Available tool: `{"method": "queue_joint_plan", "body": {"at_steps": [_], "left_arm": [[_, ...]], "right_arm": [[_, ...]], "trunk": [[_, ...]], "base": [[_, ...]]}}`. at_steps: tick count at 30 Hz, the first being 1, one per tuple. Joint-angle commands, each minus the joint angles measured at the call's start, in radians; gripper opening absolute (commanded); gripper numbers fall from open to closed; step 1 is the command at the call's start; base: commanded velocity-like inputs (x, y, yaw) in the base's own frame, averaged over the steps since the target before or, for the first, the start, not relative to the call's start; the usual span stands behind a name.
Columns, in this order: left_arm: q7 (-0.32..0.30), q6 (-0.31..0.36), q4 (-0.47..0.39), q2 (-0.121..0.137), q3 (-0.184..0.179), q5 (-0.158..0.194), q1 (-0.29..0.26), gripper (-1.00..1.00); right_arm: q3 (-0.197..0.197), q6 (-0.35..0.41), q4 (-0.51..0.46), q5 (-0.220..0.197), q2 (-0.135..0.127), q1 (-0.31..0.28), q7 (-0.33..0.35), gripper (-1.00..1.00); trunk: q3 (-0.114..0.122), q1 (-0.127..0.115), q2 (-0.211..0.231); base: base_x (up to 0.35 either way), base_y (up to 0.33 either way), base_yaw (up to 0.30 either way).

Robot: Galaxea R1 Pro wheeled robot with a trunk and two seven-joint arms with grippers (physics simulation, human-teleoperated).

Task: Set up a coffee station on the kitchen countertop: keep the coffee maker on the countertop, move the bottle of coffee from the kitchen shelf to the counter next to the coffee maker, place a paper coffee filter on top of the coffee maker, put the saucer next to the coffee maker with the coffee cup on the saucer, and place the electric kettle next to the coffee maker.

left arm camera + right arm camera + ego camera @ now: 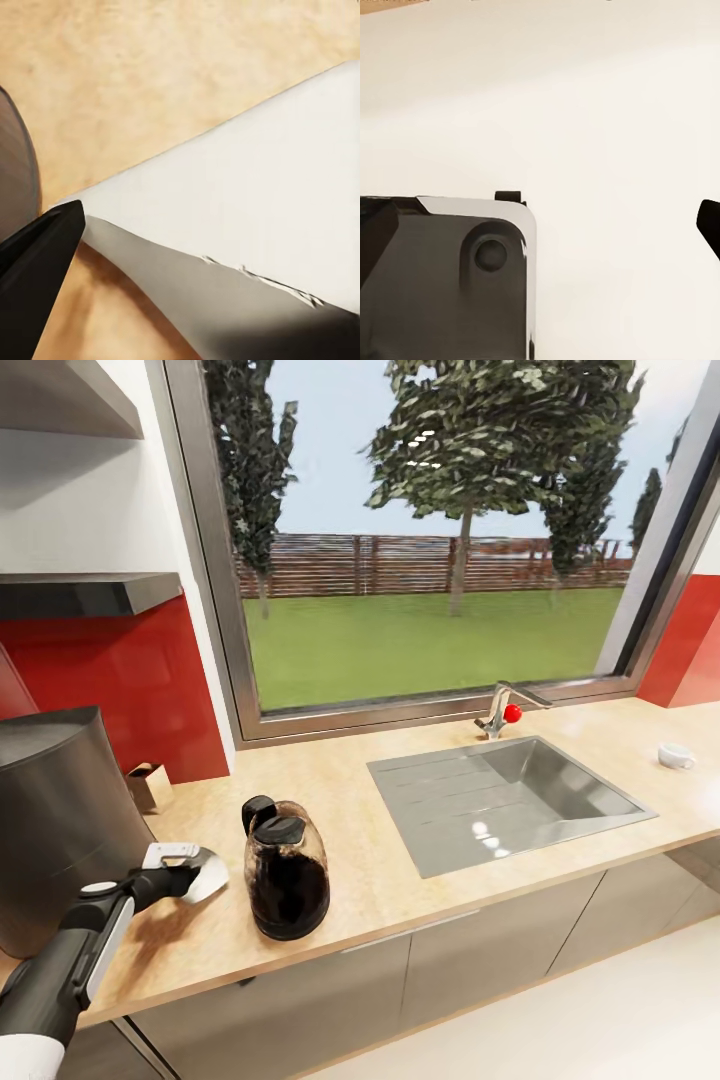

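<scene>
Left fingers, seemingly grasping the paper coffee filter near the worktop's front edge, must lift it onto the coffee maker.

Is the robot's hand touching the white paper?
Touching. In the left wrist view the paper coffee filter runs right against a black finger; the head view shows it at the left gripper.

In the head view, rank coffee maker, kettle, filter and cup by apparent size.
1. coffee maker, partly cut off and nearest the camera
2. kettle
3. filter, held by the left gripper
4. cup, farthest away, so its smallness is partly distance
</scene>
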Motion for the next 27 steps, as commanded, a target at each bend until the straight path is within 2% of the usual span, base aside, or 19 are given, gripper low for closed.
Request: {"method": "queue_joint_plan", "body": {"at_steps": [1, 11, 15, 21, 27], "left_arm": [[-0.004, 0.007, -0.001, 0.0, 0.001, 0.004, -0.004, -1.0], [-0.048, 0.026, -0.003, 0.001, 0.001, 0.006, -0.023, -1.0], [-0.061, 0.085, -0.057, -0.001, 0.0, 0.008, -0.027, -1.0], [-0.063, 0.094, -0.068, -0.001, 0.0, 0.009, -0.029, -1.0], [-0.063, 0.099, -0.113, -0.001, 0.0, 0.009, -0.028, -1.0]], "right_arm": [[0.0, -0.003, 0.0, 0.0, -0.001, -0.001, -0.001, 1.0], [-0.002, -0.004, -0.001, 0.0, -0.001, -0.001, -0.001, 1.0], [-0.001, -0.005, 0.0, 0.0, -0.001, -0.001, -0.001, 1.0], [-0.001, -0.005, 0.001, 0.0, -0.001, -0.001, -0.001, 1.0], [-0.001, -0.005, 0.001, 0.0, -0.001, -0.001, -0.001, 1.0]], "trunk": [[-0.002, 0.001, -0.002], [-0.002, 0.001, -0.002], [0.001, 0.001, -0.002], [0.01, 0.001, -0.002], [0.019, 0.001, -0.002]], "base": [[0.0, 0.0, 0.0], [0.0, 0.0, 0.0], [0.0, 0.0, 0.0], [0.0, 0.0, 0.0], [0.0, 0.0, 0.0]]}}
